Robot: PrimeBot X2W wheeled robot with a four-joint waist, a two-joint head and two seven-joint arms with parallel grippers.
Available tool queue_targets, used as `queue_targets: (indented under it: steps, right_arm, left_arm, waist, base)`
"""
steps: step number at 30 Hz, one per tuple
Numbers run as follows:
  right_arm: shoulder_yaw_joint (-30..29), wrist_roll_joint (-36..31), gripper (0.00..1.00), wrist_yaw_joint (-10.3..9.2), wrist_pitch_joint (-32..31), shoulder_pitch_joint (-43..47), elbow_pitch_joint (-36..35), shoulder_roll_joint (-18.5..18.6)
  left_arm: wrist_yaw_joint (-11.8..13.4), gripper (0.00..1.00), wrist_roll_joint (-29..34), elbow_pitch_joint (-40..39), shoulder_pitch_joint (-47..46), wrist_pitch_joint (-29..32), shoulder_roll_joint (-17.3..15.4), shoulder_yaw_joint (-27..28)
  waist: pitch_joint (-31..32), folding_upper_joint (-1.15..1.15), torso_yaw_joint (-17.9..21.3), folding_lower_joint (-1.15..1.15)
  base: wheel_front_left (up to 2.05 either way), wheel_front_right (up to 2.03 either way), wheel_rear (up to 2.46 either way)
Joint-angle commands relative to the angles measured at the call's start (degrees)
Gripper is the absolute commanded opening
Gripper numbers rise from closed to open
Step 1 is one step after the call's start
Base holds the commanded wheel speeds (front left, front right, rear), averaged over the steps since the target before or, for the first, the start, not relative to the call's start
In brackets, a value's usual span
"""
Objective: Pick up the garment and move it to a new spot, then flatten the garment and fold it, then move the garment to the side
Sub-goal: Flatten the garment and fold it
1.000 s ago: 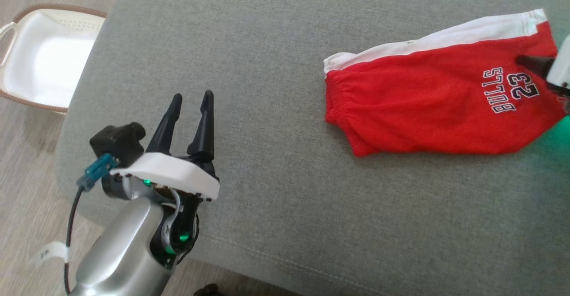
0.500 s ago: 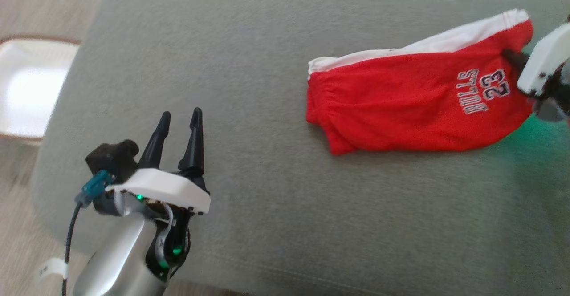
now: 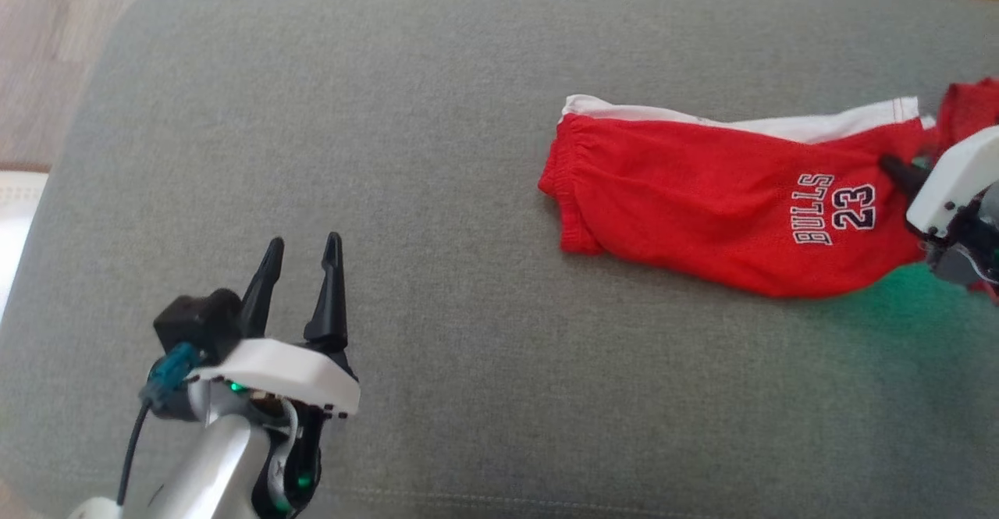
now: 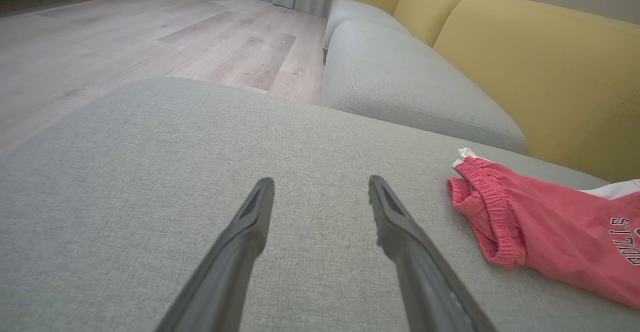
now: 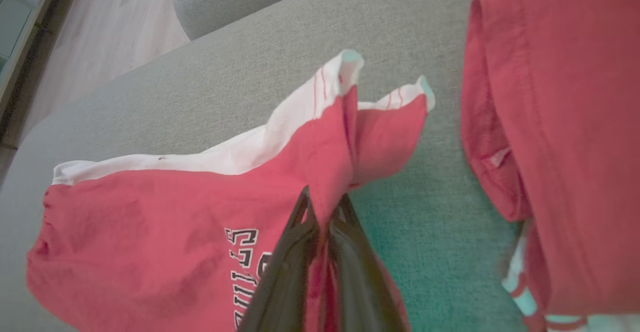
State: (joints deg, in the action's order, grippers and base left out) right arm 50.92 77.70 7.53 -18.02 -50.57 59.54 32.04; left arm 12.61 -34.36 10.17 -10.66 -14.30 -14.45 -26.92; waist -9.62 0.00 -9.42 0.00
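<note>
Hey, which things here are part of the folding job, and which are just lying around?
Job: red Bulls shorts, pinched by the shut right claw; open left claw, holding nothing; grey cushion under the shorts.
Lying about: second red garment beside the shorts; yellow sofa back; wooden floor.

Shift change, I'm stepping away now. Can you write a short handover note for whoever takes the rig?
Right gripper: shut on the hem end of the red shorts.
Left gripper: open, empty, over the grey cushion, apart from the shorts.
Shorts: mostly lying on the cushion, waistband toward the left gripper; a second red garment lies beside the gripped end.
Done: grasp made.
To do: finish folding, set aside.
</note>
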Motion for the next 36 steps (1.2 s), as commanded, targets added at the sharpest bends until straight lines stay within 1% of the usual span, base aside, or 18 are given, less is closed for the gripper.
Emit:
queue_targets:
  steps: [1, 5, 9, 10, 12, 13, 20, 25, 29, 35, 36]
  right_arm:
    - [-0.56, 1.0, 0.0, -0.04, -0.68, 0.38, -0.69, 1.31]
    - [-0.87, 2.3, 0.0, -0.04, -5.11, -1.14, -1.09, 0.91]
    - [-1.36, 4.41, 0.0, -0.04, -11.04, -2.7, -3.16, 0.2]
    - [-1.49, 5.29, 0.0, -0.04, -13.86, -3.41, -3.87, -0.18]
    - [-2.77, 7.62, 0.0, -0.04, -16.53, -4.04, -4.06, -1.3]
    - [-2.77, 7.62, 0.0, -0.04, -16.53, -4.04, -4.06, -1.3]
    - [-6.23, 13.69, 0.0, -0.04, -23.1, -7.22, -1.87, -5.99]
    - [-7.21, 15.41, 0.0, -0.04, -24.61, -9.46, 2.25, -9.21]
    - [-7.48, 15.68, 0.0, -0.04, -24.1, -10.99, 5.48, -11.26]
    - [-7.05, 15.3, 0.0, -0.04, -23.83, -12.14, 10.0, -13.71]
    - [-6.99, 15.14, 0.3, -0.04, -23.27, -12.27, 10.55, -14.03]
  left_arm:
    - [0.17, 1.0, 0.83, -1.78, -1.55, -0.7, -1.34, 2.49]
    - [-0.03, 1.0, 0.98, -1.49, -1.38, -0.7, -1.26, 2.16]
    - [-0.03, 1.0, 0.74, -0.93, -0.91, -0.7, -0.9, 1.93]
    - [-0.12, 1.0, 0.53, -0.57, -0.72, -0.7, -0.6, 1.83]
    - [-0.21, 1.0, 0.38, -0.26, -0.61, -0.7, -0.27, 1.79]
    - [-0.21, 1.0, 0.38, -0.26, -0.61, -0.7, -0.27, 1.79]
    - [-0.84, 1.0, 0.23, 0.66, -0.56, -0.7, 1.21, 1.48]
    - [-1.54, 1.0, 0.48, 1.31, -0.77, -0.7, 2.64, 1.59]
    - [-2.17, 1.0, 0.86, 1.84, -0.77, -0.7, 3.77, 2.08]
    - [-3.08, 1.0, 1.6, 2.81, -1.04, -0.7, 5.04, 3.0]
    - [-3.22, 1.0, 1.75, 2.94, -1.1, -0.7, 5.22, 3.17]
  waist:
    - [0.62, 0.0, 0.31, 0.0]
    - [1.41, 0.0, -0.1, 0.0]
    - [2.28, 0.0, -1.14, 0.0]
    - [2.64, 0.0, -1.83, 0.0]
    - [2.9, 0.0, -2.6, 0.0]
    - [2.9, 0.0, -2.6, 0.0]
    - [2.69, 0.0, -6.08, 0.0]
    - [1.81, 0.0, -8.89, 0.0]
    - [0.94, 0.0, -10.66, 0.0]
    - [-0.21, 0.0, -12.11, 0.0]
    - [-0.3, 0.0, -12.16, 0.0]
  base:
    - [0.0, 0.0, 0.0]
    - [0.0, 0.0, 0.0]
    - [0.0, 0.0, 0.0]
    - [0.0, 0.0, 0.0]
    - [0.0, 0.0, 0.0]
    - [0.0, 0.0, 0.0]
    - [0.0, 0.0, 0.0]
    - [0.0, 0.0, 0.0]
    - [0.0, 0.0, 0.0]
    - [0.0, 0.0, 0.0]
    - [0.0, 0.0, 0.0]
